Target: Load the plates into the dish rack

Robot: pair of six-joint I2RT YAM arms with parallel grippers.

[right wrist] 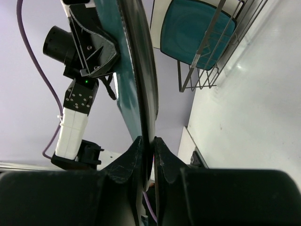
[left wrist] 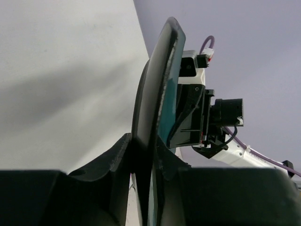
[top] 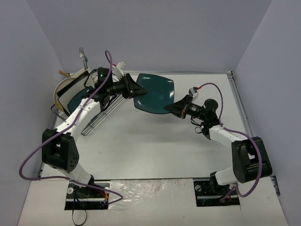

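From above, the left arm reaches forward and inward from its base, its forearm passing over the black wire dish rack (top: 59, 110) at the left rear of the white bench (top: 155, 150). The left pincer (top: 134, 89) grips the left edge of a dark teal rounded-square plate (top: 155, 92). The plate is up off the bench, near the middle rear and just right of the rack. The right arm bends at the elbow and points leftward, and the right pincer (top: 170, 109) holds the plate's near right corner. A round cream plate (top: 62, 87) stands in the rack, and a fork (top: 82, 52) pokes up behind it.

In the left wrist view, the plate shows edge-on and nearly upright. Its rim is pinched between the two black fingers, which are drawn in against both faces. The right pincer clamps the plate's far edge.

In the right wrist view, the plate's thin rim runs up between this pincer's fingers, which are closed tight on it. The left pincer grips the plate at the upper left. At the upper right, a teal square plate (right wrist: 195, 35) stands on edge in the wire rack.
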